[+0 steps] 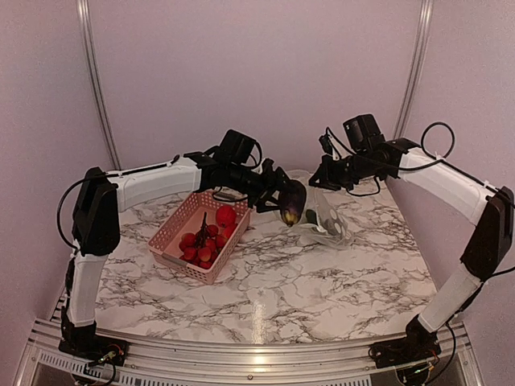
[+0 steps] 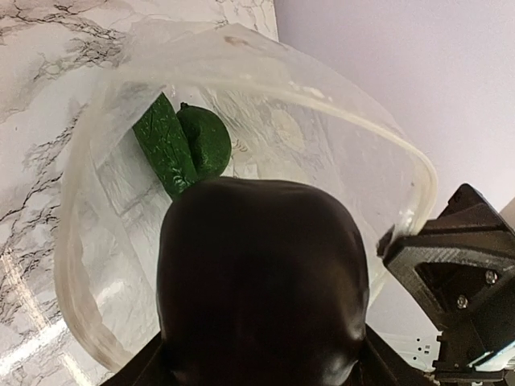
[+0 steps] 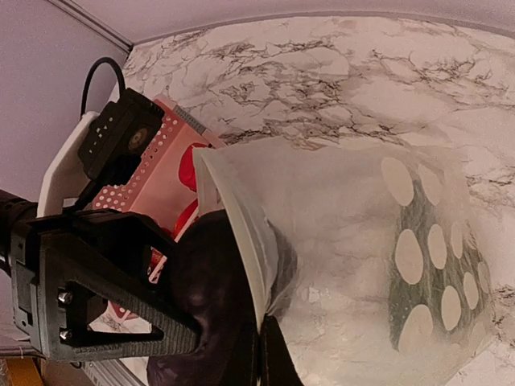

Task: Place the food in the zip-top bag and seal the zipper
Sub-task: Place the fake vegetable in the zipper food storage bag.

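Left gripper (image 1: 282,195) clamps eggplant (image 1: 294,203) at mouth of bag (image 1: 331,227); right gripper (image 1: 320,182) pinches bag open. Push deeper before releasing.

I see a pink lattice basket (image 1: 170,233) sitting on the white, grey-veined marble bench (image 1: 290,281), left of centre. Pale lilac walls (image 1: 257,72) close in behind, with metal rails (image 1: 95,80) running up them and an aluminium frame (image 1: 241,354) along the near edge.

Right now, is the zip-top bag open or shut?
Open: the zip-top bag gapes wide before the eggplant; green pieces lie inside.
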Robot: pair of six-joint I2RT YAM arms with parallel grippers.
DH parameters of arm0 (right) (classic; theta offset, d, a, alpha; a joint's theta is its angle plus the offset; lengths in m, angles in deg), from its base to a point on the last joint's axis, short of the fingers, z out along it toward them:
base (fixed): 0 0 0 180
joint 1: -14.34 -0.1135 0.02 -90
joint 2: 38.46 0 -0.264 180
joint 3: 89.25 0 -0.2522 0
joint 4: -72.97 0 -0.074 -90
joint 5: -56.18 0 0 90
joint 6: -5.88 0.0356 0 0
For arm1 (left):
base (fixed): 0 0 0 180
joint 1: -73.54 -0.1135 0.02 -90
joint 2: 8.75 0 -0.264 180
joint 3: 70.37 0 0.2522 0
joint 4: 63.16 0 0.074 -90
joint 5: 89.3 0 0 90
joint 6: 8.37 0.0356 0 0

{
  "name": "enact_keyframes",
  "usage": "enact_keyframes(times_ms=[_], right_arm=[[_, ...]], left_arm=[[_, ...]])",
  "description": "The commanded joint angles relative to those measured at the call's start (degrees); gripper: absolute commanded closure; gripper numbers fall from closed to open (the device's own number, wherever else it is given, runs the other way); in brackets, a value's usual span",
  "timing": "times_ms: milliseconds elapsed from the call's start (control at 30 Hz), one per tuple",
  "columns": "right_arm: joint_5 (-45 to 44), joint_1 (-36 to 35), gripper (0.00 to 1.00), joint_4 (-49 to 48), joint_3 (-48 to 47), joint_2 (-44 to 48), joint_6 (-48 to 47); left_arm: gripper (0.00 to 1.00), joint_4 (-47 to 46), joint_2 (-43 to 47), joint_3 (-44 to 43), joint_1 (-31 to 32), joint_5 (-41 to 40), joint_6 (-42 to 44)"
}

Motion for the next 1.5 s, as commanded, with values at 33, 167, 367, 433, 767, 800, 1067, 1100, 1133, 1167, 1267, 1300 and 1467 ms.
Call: enact_keyframes(times_ms=[33, 167, 367, 433, 767, 800, 1067, 1100, 1133, 1167, 1267, 1300, 1467], right_arm=[[1.0, -1.6, 1.00, -0.2, 0.9, 1.7, 1.2], [1.1, -2.1, 1.00, -0.4, 0.5, 1.4, 2.0], [1.8, -2.2, 1.00, -0.4, 0.4, 1.4, 2.5], [2.0, -2.2, 1.00, -0.5, 0.7, 1.5, 2.6], [2.2, -2.2, 1.00, -1.9, 0.8, 0.9, 3.0], [2.4, -2.2, 1.00, -2.2, 0.8, 0.8, 3.1], [3.0, -2.1, 1.00, -3.0, 0.5, 0.4, 3.6], [3.0, -2.2, 1.00, -3.1, 0.6, 0.4, 3.7], [3.0, -2.2, 1.00, -3.1, 0.6, 0.4, 3.7], [3.0, -2.2, 1.00, -3.2, 0.7, 0.5, 3.6], [3.1, -2.2, 1.00, -3.4, 0.9, 0.7, 3.8], [3.0, -2.2, 1.00, -3.8, 1.1, 1.0, 4.0], [2.6, -2.2, 1.00, -3.9, 1.2, 1.2, 3.9]], left_arm=[[0.73, -1.7, -4.8, -5.7, -0.1, -3.7, -7.3], [0.73, -1.7, -6.7, -7.8, 0.0, -6.2, -10.5], [0.71, -3.1, -9.0, -8.9, 0.1, -10.4, -13.6], [0.70, -4.3, -9.8, -9.0, 0.2, -11.5, -14.9], [0.66, -5.9, -14.0, -13.0, 2.3, -13.6, -17.1], [0.65, -5.9, -14.2, -13.3, 2.6, -13.6, -17.1], [0.28, -2.9, -15.8, -15.9, 4.3, -13.3, -14.6], [0.23, -1.7, -15.8, -16.7, 4.2, -13.5, -14.0], [0.20, -1.0, -15.6, -17.2, 4.3, -13.9, -13.5], [0.19, -0.9, -15.2, -17.2, 4.2, -14.3, -13.1], [0.16, -1.0, -13.9, -17.0, 4.1, -14.8, -11.9], [0.16, -1.5, -13.5, -16.7, 4.0, -14.8, -11.6], [0.14, -2.4, -10.5, -15.3, 3.8, -15.7, -10.5]])
